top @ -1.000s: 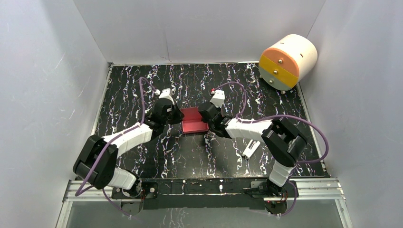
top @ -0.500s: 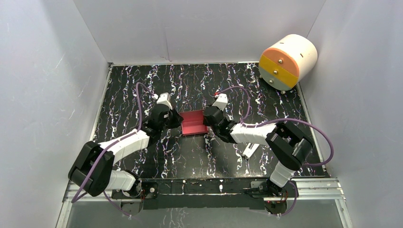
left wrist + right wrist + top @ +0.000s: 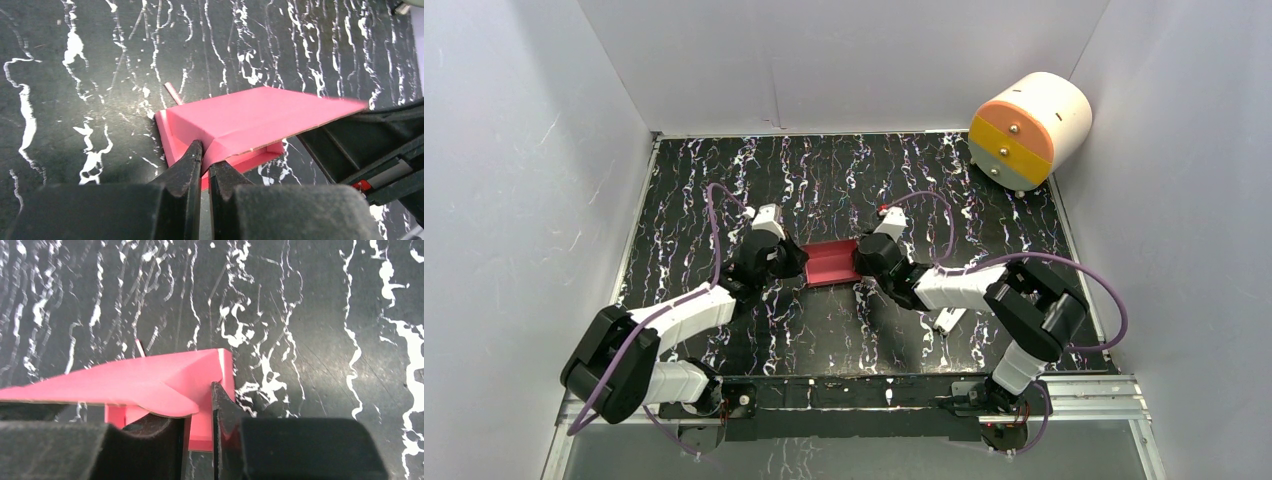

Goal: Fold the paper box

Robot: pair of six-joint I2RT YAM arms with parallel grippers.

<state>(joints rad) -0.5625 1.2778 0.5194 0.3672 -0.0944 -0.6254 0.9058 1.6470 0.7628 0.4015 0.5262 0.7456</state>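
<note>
The paper box (image 3: 829, 262) is a small pink-red card box on the black marbled table, held between the two arms. My left gripper (image 3: 801, 262) is shut on its left wall; in the left wrist view (image 3: 205, 161) the jaws pinch the card edge of the box (image 3: 250, 117). My right gripper (image 3: 857, 262) is opening around its right wall; in the right wrist view (image 3: 200, 412) the wall stands between the jaws, and a flap of the box (image 3: 150, 377) lies over the top. The box's inside is mostly in view from above.
A big white-and-orange cylinder (image 3: 1028, 128) stands at the back right corner. A small white clip-like piece (image 3: 948, 320) lies beside the right arm. White walls close in the table on three sides. A metal rail (image 3: 854, 392) runs along the near edge.
Both grippers have come down and slightly nearer with the box. The box now looks lower and flatter from above than a second ago.
</note>
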